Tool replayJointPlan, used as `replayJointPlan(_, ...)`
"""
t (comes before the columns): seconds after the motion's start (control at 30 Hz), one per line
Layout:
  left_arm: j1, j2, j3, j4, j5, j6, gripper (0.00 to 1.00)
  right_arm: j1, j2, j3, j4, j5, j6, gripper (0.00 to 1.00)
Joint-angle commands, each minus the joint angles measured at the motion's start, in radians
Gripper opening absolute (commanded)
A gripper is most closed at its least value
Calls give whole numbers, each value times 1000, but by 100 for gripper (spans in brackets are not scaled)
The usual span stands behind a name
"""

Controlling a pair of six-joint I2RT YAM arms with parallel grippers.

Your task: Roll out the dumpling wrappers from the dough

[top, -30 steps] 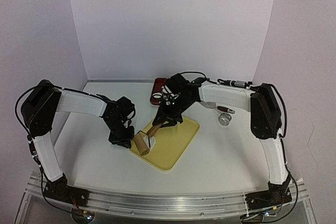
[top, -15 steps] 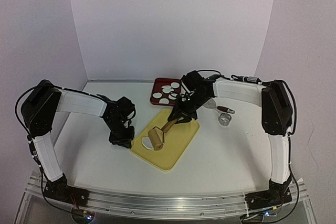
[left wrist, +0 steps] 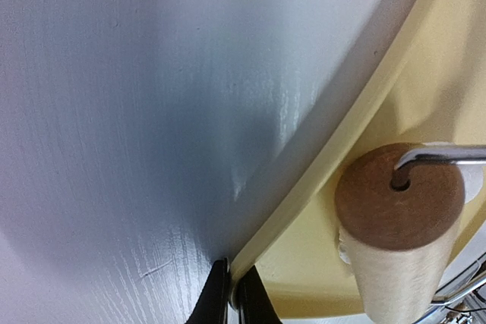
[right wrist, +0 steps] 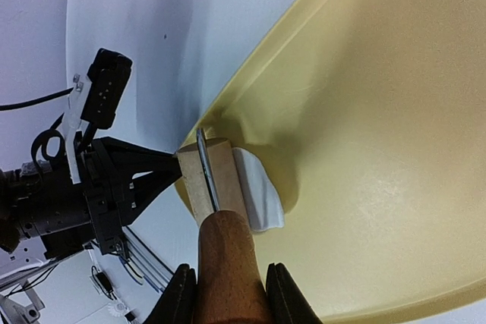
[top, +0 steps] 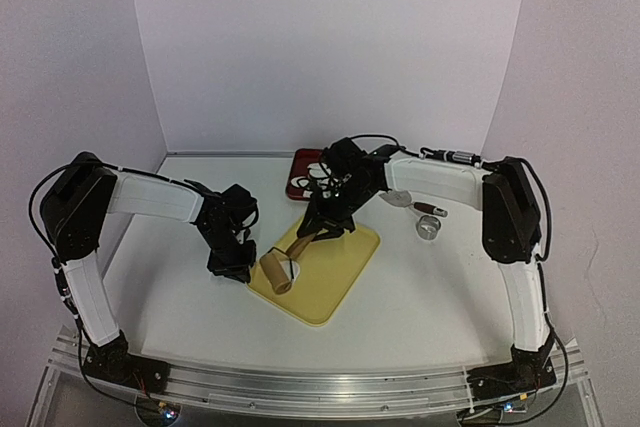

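A wooden roller (top: 275,272) lies near the left corner of the yellow board (top: 330,282). It rests on the dough (right wrist: 258,187), a flattened white patch showing beside the barrel (right wrist: 209,176). My right gripper (right wrist: 231,294) is shut on the roller's brown handle (top: 303,243), reaching in from the far right (top: 324,226). My left gripper (top: 233,269) is shut on the board's rim (left wrist: 334,172), its fingertips (left wrist: 220,294) pinching the edge. The roller's end (left wrist: 399,199) shows in the lower right of the left wrist view. The dumpling wrappers in the red tray (top: 297,161) are mostly hidden behind my right arm.
A small metal ring cutter (top: 429,228) and a brown-handled tool (top: 427,208) lie on the white table to the right of the board. The red tray stands just beyond the board's far corner. White walls close the table at the back and sides.
The right arm drew the roller back toward the board's middle, baring the round dough patch, then pushed it over the dough again to the near-left corner. The left gripper has held still.
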Motion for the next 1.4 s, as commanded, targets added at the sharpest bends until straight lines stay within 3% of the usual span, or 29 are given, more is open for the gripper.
replayJointPlan(0.0,-4,-30,12,51,-35,-30,0,-74,42,-171,-302,349,-71,0)
replayJointPlan(0.47,-4,-35,18,50,-40,-29,0,40,194,20,-345,258,-126,0)
replayJointPlan(0.87,-2,-38,27,48,-50,-17,0,-61,88,-98,-348,341,-101,0)
replayJointPlan(1.37,-2,-4,55,57,-38,2,0,29,190,4,-345,273,-114,0)
